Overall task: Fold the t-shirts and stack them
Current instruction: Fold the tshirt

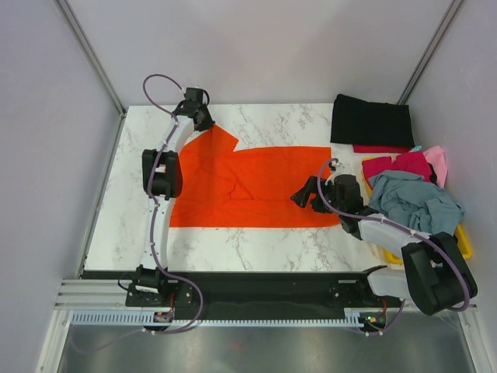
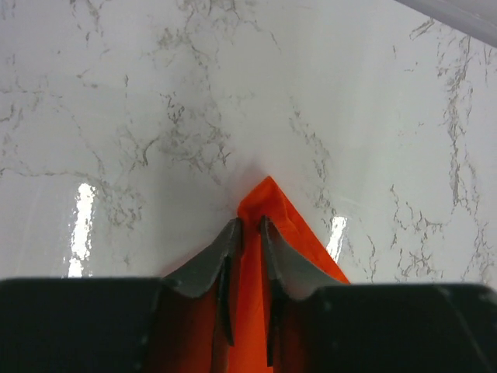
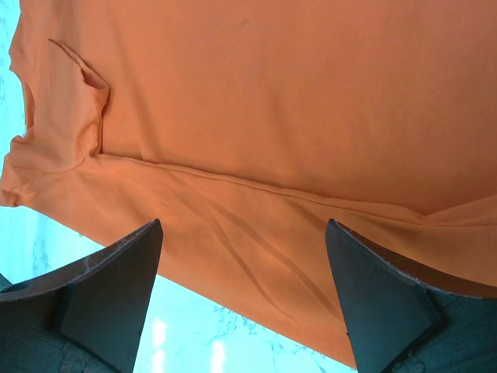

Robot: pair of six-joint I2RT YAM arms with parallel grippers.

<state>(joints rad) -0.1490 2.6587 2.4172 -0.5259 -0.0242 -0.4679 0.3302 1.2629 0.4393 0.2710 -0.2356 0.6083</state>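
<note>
Worktop (image 1: 256, 116) carries the orange t-shirt (image 1: 264, 186) spread flat across its middle, ready for folding. At one o'clock the black t-shirt (image 1: 371, 120) lies folded, on top of a red folded cloth. At eleven o'clock the left fingers (image 2: 231, 252) pinch the orange corner, seemingly to fold it inward; the right fingers (image 1: 301, 197) hover spread over its three o'clock edge.

White marble-patterned tabletop (image 1: 256, 241), yellow bin (image 1: 464, 239) at its right edge, plain grey walls (image 1: 256, 47) around
</note>
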